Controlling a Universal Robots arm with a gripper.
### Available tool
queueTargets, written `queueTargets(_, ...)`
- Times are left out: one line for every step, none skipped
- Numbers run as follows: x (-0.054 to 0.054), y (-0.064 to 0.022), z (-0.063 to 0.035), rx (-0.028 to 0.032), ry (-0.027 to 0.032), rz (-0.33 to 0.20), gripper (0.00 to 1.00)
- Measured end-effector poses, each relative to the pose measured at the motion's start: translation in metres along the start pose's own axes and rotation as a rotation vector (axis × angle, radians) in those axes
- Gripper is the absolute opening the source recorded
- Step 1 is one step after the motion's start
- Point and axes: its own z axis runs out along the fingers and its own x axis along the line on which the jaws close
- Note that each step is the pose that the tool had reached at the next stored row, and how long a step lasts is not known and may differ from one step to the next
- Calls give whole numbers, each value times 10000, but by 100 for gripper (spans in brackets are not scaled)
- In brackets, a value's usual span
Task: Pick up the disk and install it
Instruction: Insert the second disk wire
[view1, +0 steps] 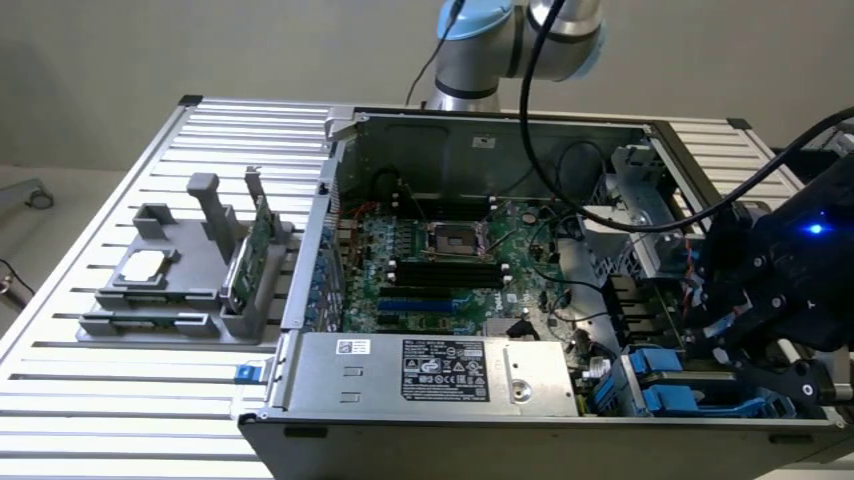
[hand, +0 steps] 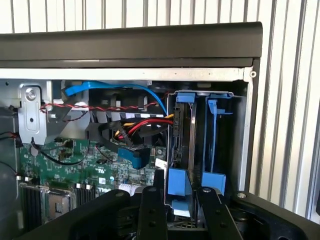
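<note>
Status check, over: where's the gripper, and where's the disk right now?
Gripper over the drive bay, fingers straddling a blue rail tab. Disk seated upright in the bay. Red and blue cables beside it.

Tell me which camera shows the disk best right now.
The wrist view: the disk stands on edge in the case's drive bay, blue rails clear, directly ahead of the gripper. The exterior view catches just blue parts beside the arm.

Even, soft light is falling across the slatted desk in the exterior view, and the computer case interior is plainly visible. A blue lamp is glowing brightly. In the wrist view, the dark end effector is looking fairly sharp.
</note>
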Motion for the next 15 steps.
queueTargets(17,-15,3,-22,-7,-5,31)
queueTargets(35,-38,6,-47,-15,-10,31)
queueTargets(53,-59,7,-56,-24,-13,31)
queueTargets(71,-76,4,-60,-38,-14,31)
queueTargets(91,-93,-3,-65,-60,-14,31)
queueTargets(113,-105,-12,-68,-88,-15,31)
queueTargets(140,-111,-23,-70,-134,-16,31)
queueTargets(172,-115,-34,-77,-182,-17,31)
queueTargets(206,-116,-41,-85,-238,-18,31)
queueTargets(243,-116,-44,-99,-299,-22,31)
queueTargets(281,-116,-42,-123,-375,-27,31)
queueTargets(315,-115,-38,-156,-467,-33,31)
queueTargets(344,-115,-34,-194,-576,-41,31)
queueTargets(373,-114,-28,-245,-729,-51,31)
queueTargets(400,-114,-23,-301,-882,-63,31)
